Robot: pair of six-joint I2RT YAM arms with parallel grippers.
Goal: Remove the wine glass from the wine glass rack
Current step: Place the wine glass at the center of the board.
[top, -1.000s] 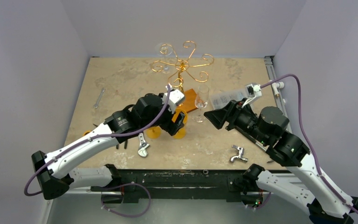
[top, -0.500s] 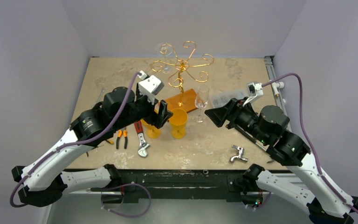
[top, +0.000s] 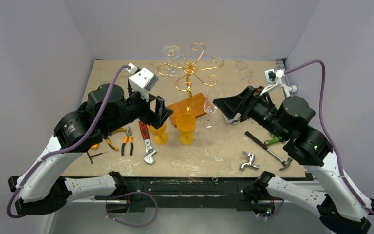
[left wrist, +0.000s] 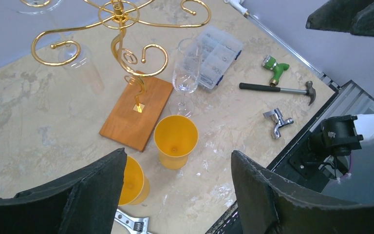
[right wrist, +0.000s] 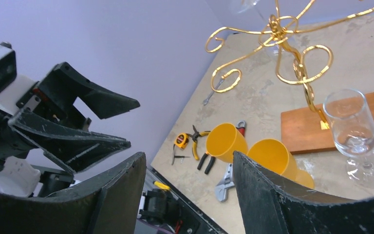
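**q:** grippers?
**a:** left gripper (top: 163,111) and right gripper (top: 222,109) both gaping, nothing in them. Hanging glass (top: 169,52) at the rack's (top: 189,68) 10 o'clock; standing glass (top: 210,105) at 3 o'clock of its base.

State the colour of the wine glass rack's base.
The rack's base is orange-brown wood, clearest in the left wrist view.

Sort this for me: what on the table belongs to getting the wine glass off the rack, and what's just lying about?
Job: wine glass rack; wine glass hanging on it; left gripper and right gripper, both open.

Lying about: second glass standing by the base; orange cups; adjustable wrench; pliers; hammer; tap fitting; parts box; green nozzle.
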